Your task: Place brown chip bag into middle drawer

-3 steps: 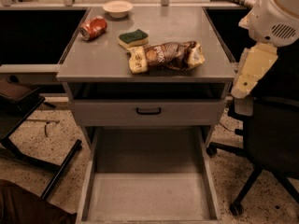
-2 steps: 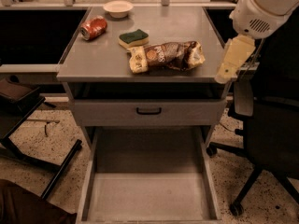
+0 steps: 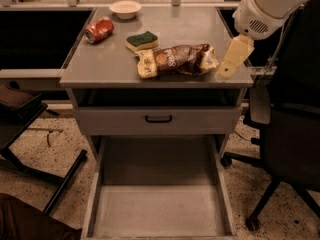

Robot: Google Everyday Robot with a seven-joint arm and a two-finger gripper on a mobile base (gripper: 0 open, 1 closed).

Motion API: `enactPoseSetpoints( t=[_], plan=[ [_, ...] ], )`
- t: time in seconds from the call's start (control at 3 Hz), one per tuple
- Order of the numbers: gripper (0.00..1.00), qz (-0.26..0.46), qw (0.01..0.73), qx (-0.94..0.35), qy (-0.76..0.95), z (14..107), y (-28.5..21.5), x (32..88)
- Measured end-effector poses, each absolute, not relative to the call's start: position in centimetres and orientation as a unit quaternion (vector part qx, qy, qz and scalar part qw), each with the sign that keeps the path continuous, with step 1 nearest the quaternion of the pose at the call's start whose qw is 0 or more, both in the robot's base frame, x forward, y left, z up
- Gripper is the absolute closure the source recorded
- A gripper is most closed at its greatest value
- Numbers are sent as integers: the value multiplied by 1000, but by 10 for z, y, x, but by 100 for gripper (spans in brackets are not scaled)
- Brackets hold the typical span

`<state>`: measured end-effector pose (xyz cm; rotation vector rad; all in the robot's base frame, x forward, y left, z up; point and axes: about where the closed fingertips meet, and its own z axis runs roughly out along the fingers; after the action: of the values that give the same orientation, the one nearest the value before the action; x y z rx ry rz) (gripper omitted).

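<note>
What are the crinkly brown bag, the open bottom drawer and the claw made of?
The brown chip bag looks like thin glossy plastic film: it is crinkled and catches light. The middle drawer looks like matte grey painted metal, with a flat floor and thin walls. The claw, close beside the bag's right end, looks like smooth pale yellow plastic, maybe rubber.

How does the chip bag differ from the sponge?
The brown chip bag is longer, crinkled, glossy; the sponge is a short block. The bag is dark brown, the sponge yellow with green top. Both lie on the cabinet top. The gripper hovers at the bag's right end.
</note>
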<state>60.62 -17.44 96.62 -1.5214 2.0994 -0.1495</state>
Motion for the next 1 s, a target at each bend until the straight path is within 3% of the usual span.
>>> enactPoseSetpoints(
  t=[1.0],
  plan=[
    [0, -10, 292, -590, 753, 900, -91, 710]
  ],
)
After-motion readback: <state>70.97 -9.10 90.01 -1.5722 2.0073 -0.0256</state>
